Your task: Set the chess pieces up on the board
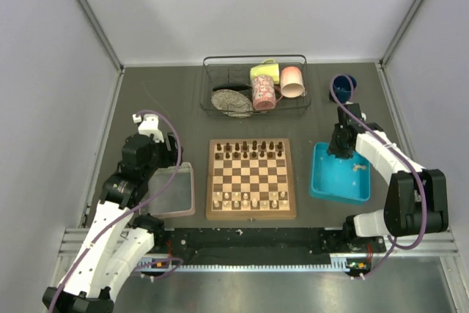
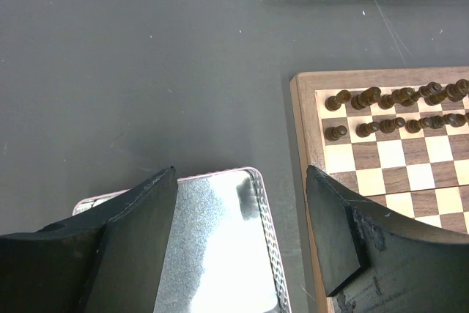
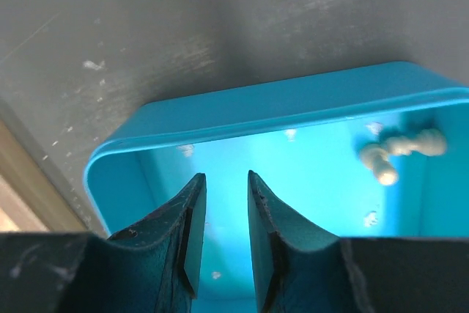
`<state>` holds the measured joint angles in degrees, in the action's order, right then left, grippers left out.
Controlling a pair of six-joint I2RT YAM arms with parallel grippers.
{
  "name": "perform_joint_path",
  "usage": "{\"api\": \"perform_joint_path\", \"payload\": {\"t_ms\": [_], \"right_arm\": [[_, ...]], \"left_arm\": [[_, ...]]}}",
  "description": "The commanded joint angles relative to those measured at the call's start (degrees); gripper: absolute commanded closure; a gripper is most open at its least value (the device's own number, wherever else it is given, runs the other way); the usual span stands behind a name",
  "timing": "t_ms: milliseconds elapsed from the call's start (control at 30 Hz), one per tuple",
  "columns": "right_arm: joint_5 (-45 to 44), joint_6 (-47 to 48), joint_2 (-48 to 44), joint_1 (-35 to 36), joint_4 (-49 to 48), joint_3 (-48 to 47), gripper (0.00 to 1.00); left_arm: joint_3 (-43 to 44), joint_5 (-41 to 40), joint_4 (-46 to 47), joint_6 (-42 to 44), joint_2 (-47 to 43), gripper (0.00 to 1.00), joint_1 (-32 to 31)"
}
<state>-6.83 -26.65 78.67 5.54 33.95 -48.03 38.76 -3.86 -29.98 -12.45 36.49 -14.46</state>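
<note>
Right gripper, jaws slightly apart and empty, sits inside the blue tray; two pale chess pieces lie in that tray.

Narrowly parted fingers hang in a blue tray, pale pieces nearby.

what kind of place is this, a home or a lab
Most likely a robot lab test cell, not a home: plain grey walls box in a dark table, two robot arms are bolted to a metal rail, and the chessboard and blue tray look like staged props.
</note>
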Motion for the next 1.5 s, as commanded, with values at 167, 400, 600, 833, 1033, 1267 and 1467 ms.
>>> {"api": "perform_joint_path", "payload": {"t_ms": [167,400,600,833,1033,1267,1467], "right_arm": [[-20.49,-4.90,-1.59,0.26,12.79,-7.25,0.72],[-21.74,-5.16,-1.86,-3.69,14.91,-7.17,0.68],[-16.65,-2.79,-2.30,-9.40,12.63,-5.14,0.67],[-13.57,-2.96,0.07,-10.46,10.78,-4.44,0.67],[-12.06,-3.49,2.01,-10.55,8.67,-3.30,0.67],[-12.07,-3.40,3.50,-10.55,8.06,-3.21,0.67],[-12.07,-3.40,4.73,-10.55,7.44,-2.86,0.68]], "left_arm": [[-0.27,0.61,2.99,0.49,-0.72,0.25,-0.22],[-0.27,0.60,2.91,0.49,-0.98,0.25,-0.31],[-0.27,0.61,2.91,0.49,-0.98,0.25,-0.39],[-0.27,0.61,2.91,0.49,-1.07,0.25,-0.40],[-0.27,0.52,2.99,0.49,-1.25,0.25,-0.57],[-0.18,0.43,2.91,0.49,-1.16,0.25,-0.57],[-0.27,0.43,2.99,0.49,-1.07,0.25,-0.57]]}}
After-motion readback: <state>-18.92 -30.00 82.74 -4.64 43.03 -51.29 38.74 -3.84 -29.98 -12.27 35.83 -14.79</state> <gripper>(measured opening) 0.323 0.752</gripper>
